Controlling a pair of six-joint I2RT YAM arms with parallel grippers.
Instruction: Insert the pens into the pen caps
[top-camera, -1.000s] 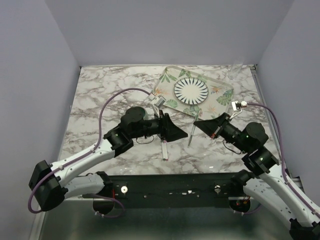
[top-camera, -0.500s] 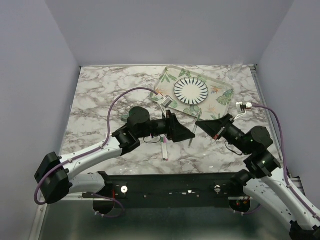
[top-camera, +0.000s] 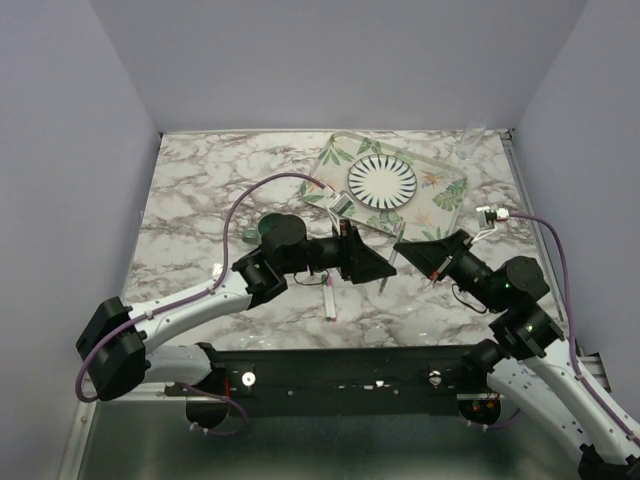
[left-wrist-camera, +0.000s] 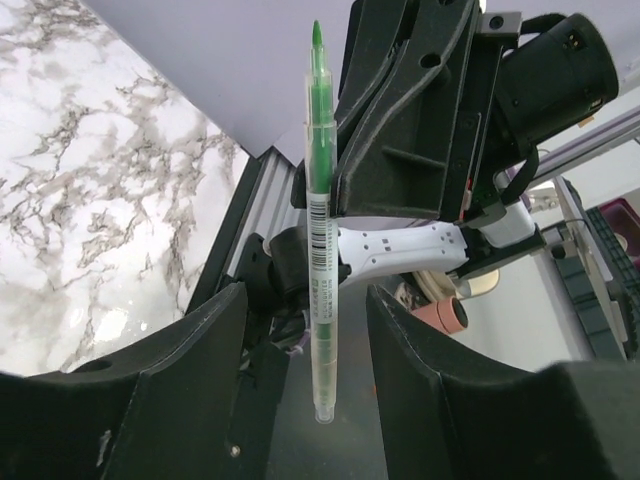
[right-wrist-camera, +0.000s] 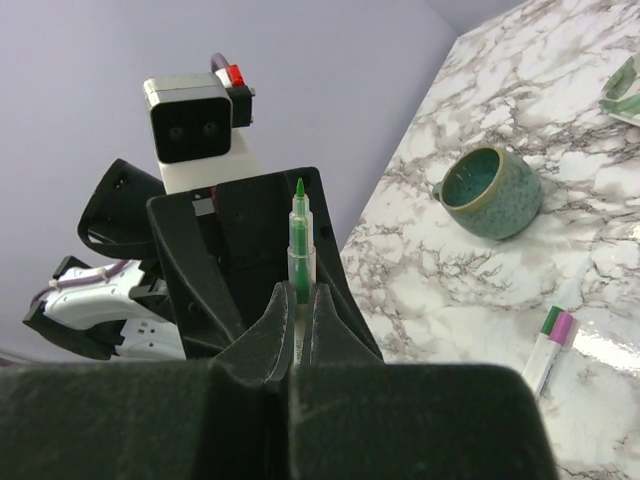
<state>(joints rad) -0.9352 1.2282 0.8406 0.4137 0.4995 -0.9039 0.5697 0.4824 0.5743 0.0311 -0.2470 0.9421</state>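
My right gripper (right-wrist-camera: 298, 296) is shut on a pen (right-wrist-camera: 300, 235), a clear stick with a green tip that points up and away from the jaws. In the left wrist view the same pen (left-wrist-camera: 321, 250) hangs between the fingers of my left gripper (left-wrist-camera: 305, 300), which is open with a gap on each side of the barrel. From above, the left gripper (top-camera: 377, 268) and right gripper (top-camera: 404, 250) meet nose to nose over the table's middle. Two more pale pens lie side by side on the marble, with a pink-purple cap (right-wrist-camera: 561, 326) and a green cap (right-wrist-camera: 549, 320) on their ends.
A leaf-patterned tray (top-camera: 450, 195) holding a striped plate (top-camera: 381, 181) stands at the back right. A green cup (right-wrist-camera: 490, 192) sits on the marble (top-camera: 190, 190), mostly hidden behind the left arm from above. A clear cup (top-camera: 470, 140) stands in the far right corner.
My left arm has swung right until its jaws straddle the pen held by the right gripper, and they have narrowed a little. The right gripper shifted slightly right with the pen.
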